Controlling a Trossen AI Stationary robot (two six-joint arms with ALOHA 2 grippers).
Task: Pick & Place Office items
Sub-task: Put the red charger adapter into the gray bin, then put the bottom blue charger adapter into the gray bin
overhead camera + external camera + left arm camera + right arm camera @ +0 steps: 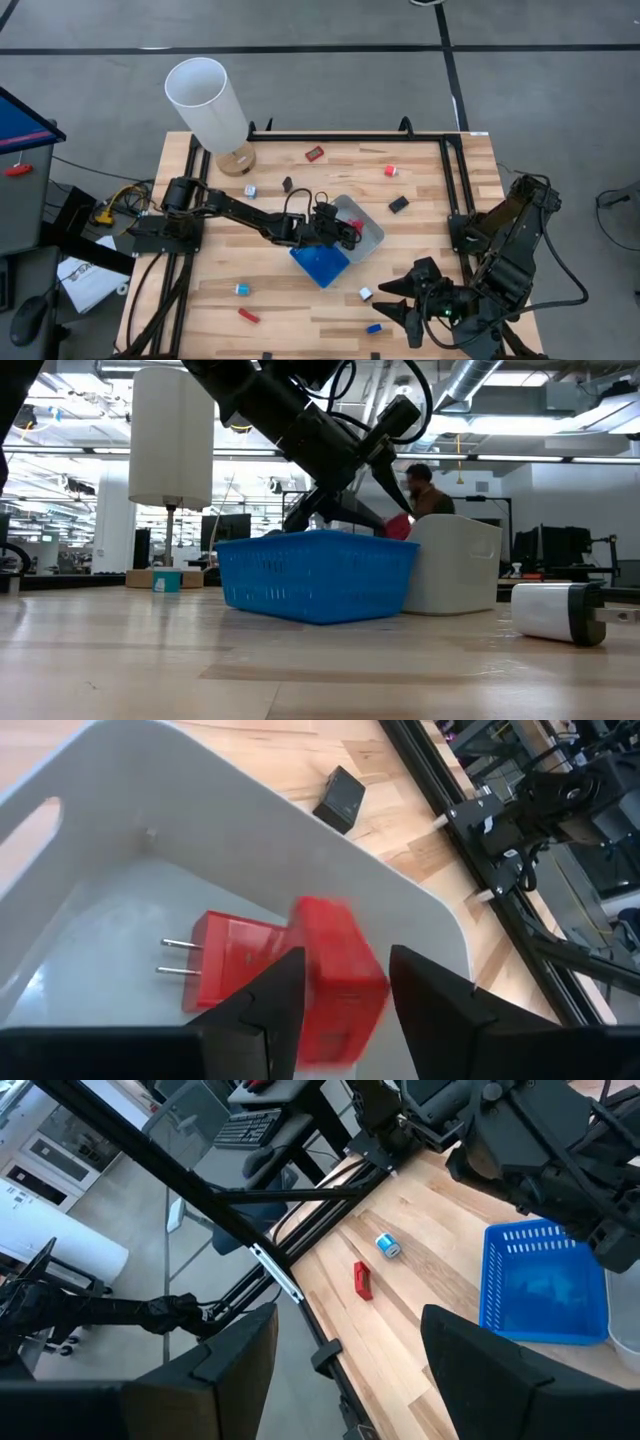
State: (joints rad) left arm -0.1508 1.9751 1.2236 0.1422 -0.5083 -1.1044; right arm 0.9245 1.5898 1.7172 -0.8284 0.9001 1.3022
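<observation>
My left gripper (pixel 345 990) reaches slanting down into the clear-grey tray (pixel 368 222), which stands against the blue tray (pixel 320 266). Its fingers stand apart. A small red block (pixel 337 975) shows blurred in the gap between them, above the tray floor. A red plug-like piece (pixel 232 960) with two metal prongs lies on that floor just behind it. In the low view the red shows at the grey tray's rim (pixel 398 527). My right gripper (pixel 402 300) waits open, raised over the table's near right corner, and holds nothing. My left gripper has the red block (pixel 350 1005) in the gap between its two fingers, which come slanting down from the table's left. The block is smeared while the fingers (pixel 275 1010) show sharp. I cannot tell whether either finger touches it.
A tall white cylinder (pixel 205 100) stands at the far left. Small items lie scattered on the wood: a black one (pixel 398 204) beyond the grey tray, red ones (pixel 314 153) (pixel 248 315), blue ones (pixel 241 289) (pixel 374 327), and a white one (pixel 365 294). A black frame rims the table.
</observation>
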